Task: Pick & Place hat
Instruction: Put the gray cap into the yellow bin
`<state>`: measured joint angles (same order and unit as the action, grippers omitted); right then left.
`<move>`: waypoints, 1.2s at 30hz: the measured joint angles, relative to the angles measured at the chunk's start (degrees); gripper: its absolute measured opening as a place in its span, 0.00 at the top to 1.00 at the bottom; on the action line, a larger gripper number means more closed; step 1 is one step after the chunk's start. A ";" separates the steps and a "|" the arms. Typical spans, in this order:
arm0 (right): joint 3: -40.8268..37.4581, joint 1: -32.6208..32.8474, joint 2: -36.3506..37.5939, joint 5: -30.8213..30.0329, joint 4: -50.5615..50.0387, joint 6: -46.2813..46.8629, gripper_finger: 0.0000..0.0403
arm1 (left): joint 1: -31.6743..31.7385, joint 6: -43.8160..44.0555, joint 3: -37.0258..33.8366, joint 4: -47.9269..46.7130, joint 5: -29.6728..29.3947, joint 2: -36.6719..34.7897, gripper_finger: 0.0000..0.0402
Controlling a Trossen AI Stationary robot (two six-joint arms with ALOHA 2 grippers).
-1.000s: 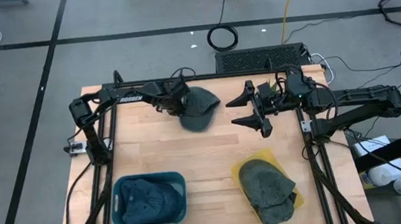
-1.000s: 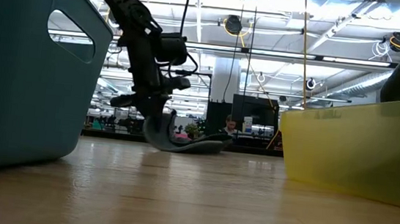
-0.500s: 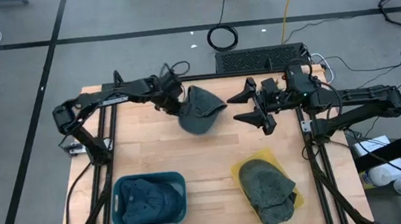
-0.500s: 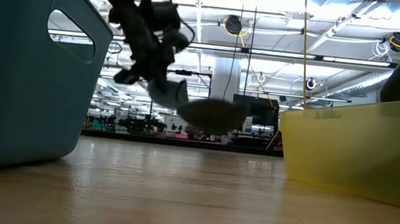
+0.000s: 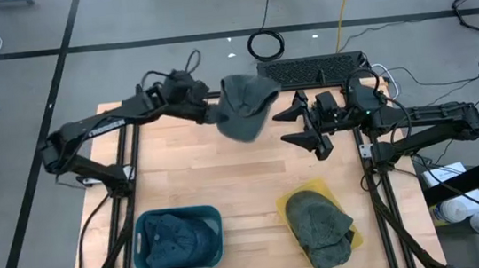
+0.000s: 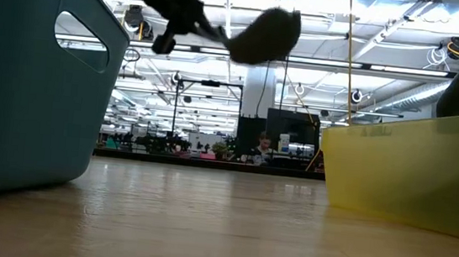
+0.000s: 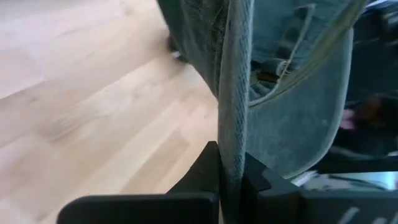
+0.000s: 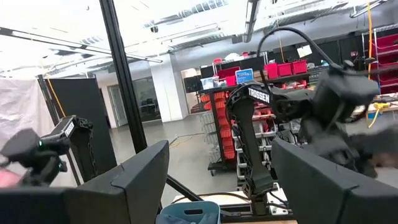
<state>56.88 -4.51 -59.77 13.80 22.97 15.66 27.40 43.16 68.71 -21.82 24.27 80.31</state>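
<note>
Up high, the grey-green cap (image 5: 242,107) hangs above the table's far edge, its brim pinched in the left gripper (image 5: 212,112), that arm stretched long. Right gripper (image 5: 300,130) waits spread wide nearby; motion smears the cap's outline.

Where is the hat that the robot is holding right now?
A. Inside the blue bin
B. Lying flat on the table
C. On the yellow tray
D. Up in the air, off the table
D. The left gripper is shut on the hat, and the low view shows the hat hanging high above the table.
</note>
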 joint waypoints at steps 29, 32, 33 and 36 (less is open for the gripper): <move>0.00 0.04 0.00 -0.13 3.67 -15.80 0.32 | -3.44 28.18 1.29 42.70 33.34 -3.54 0.98; 0.00 0.04 0.00 -0.15 4.92 -18.69 0.32 | -4.88 29.46 1.29 43.01 36.84 -3.54 0.98; 0.00 0.04 0.00 -0.15 5.21 -19.58 0.32 | -5.30 29.58 1.29 42.99 37.74 -3.54 0.98; 0.00 0.04 0.00 -0.19 5.68 -22.57 0.32 | -6.59 30.34 1.30 42.97 40.21 -3.54 0.98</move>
<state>56.88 -4.47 -59.77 13.62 28.64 -6.91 20.81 73.50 70.01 21.14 64.48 76.77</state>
